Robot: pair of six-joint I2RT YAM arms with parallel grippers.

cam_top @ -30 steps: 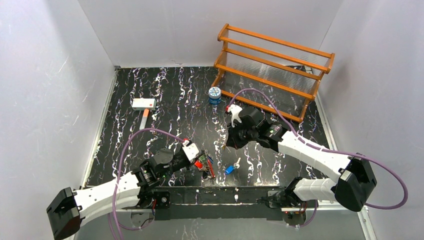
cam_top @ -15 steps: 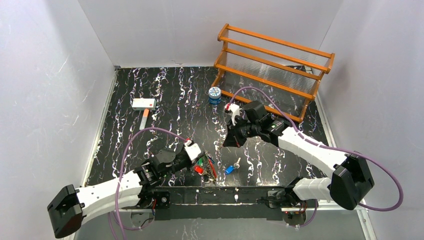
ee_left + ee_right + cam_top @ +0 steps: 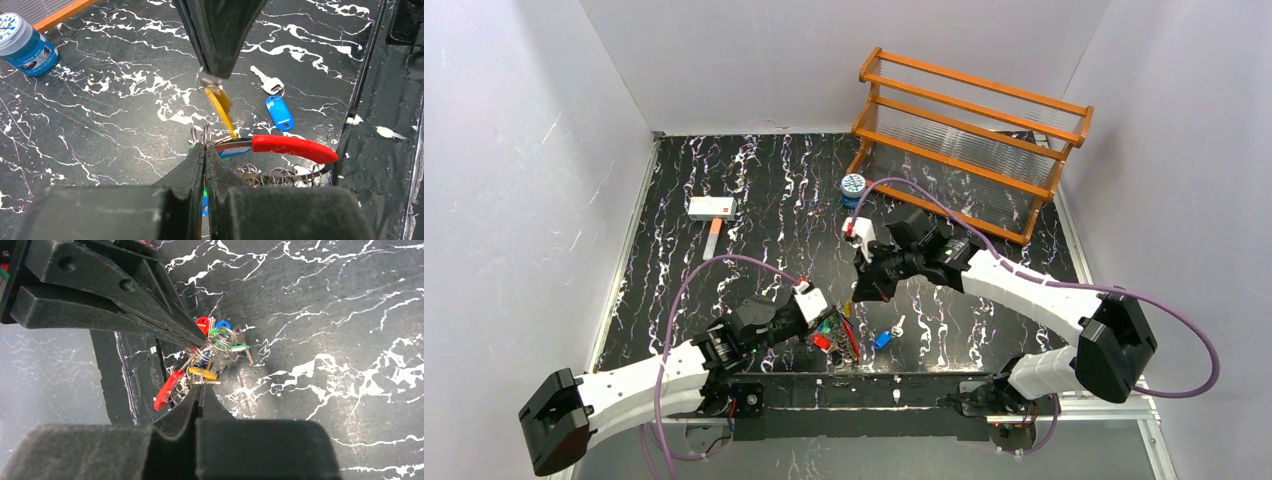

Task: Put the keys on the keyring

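Near the front edge, the left gripper (image 3: 205, 146) is pinching shut on the keyring (image 3: 206, 132) with several keys (image 3: 292, 147) seemingly threaded, the right gripper (image 3: 200, 388) is clamping the yellow key (image 3: 220, 106) at it, and a silver key (image 3: 270, 84) is lying loose.

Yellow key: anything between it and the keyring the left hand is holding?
Nothing visible. The right hand holds the yellow key just above the keyring, which the left hand pinches shut. The key's lower end reaches the ring beside the red tag hanging there.
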